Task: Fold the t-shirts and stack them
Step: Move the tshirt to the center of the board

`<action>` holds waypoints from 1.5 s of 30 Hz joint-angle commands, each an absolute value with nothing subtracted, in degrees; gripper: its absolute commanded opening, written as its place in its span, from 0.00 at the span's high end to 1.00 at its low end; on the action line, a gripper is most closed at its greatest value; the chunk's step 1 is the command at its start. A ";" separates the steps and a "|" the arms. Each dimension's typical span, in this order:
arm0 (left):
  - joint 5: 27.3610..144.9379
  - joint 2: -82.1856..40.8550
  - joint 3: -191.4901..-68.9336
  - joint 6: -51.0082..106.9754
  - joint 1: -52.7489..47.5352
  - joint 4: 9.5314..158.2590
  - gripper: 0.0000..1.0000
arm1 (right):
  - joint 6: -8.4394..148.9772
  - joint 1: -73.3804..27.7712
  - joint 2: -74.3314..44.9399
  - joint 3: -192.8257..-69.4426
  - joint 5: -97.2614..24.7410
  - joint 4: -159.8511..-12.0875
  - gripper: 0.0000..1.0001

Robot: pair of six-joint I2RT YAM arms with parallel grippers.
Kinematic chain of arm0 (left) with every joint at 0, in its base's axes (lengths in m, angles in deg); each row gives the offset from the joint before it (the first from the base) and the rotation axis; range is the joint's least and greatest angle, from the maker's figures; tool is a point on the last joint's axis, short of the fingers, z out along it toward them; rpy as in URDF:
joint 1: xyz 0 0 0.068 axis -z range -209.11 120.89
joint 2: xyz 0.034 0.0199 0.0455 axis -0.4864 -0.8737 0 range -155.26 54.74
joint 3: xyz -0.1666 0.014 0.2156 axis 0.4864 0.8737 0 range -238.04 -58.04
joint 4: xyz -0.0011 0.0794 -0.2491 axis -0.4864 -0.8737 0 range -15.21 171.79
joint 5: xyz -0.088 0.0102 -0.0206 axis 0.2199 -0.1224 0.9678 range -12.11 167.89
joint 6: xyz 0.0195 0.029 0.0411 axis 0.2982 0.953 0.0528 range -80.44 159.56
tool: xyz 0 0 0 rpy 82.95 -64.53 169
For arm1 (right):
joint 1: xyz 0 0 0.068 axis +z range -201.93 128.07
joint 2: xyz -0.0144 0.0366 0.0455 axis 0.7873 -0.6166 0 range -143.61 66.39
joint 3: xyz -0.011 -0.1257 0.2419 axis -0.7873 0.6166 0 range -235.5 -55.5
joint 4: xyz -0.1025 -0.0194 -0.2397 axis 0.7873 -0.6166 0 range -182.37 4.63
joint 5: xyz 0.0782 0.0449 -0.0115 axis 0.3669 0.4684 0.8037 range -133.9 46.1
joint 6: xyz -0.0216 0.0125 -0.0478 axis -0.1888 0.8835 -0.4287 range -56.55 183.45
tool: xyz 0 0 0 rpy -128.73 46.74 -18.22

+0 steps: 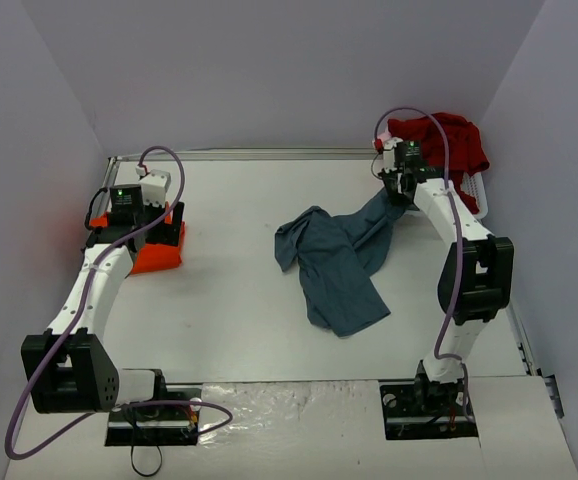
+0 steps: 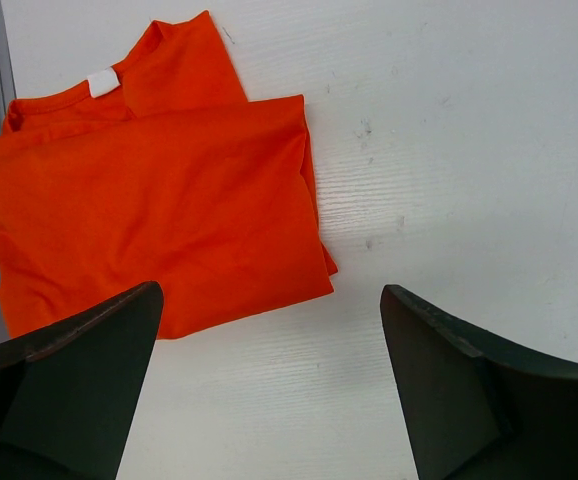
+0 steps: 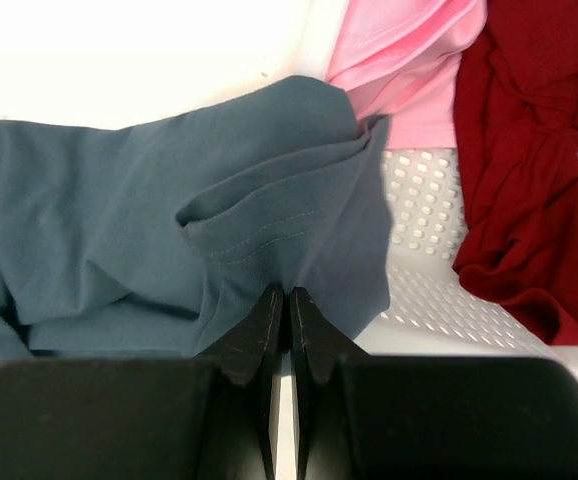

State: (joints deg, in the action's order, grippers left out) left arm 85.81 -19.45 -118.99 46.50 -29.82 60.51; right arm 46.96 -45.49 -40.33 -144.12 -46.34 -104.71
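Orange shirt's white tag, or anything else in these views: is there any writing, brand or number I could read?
No readable text anywhere.
The white neck tag on the orange t-shirt: looks blank, no legible print.
The blue-grey t-shirt, pink t-shirt, dark red t-shirt, white basket: no writing shows.

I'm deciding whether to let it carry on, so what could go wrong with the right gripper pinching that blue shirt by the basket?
The right gripper is shut on only a thin fold of the blue shirt, so the cloth may slip free when pulled. That fold lies over the basket rim beside the pink shirt, which could get dragged along.
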 commanded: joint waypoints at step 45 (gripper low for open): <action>83.25 -18.56 -119.92 48.00 -29.81 60.17 0.10 | 34.80 -30.57 -6.92 -159.20 -28.97 -120.35 1.00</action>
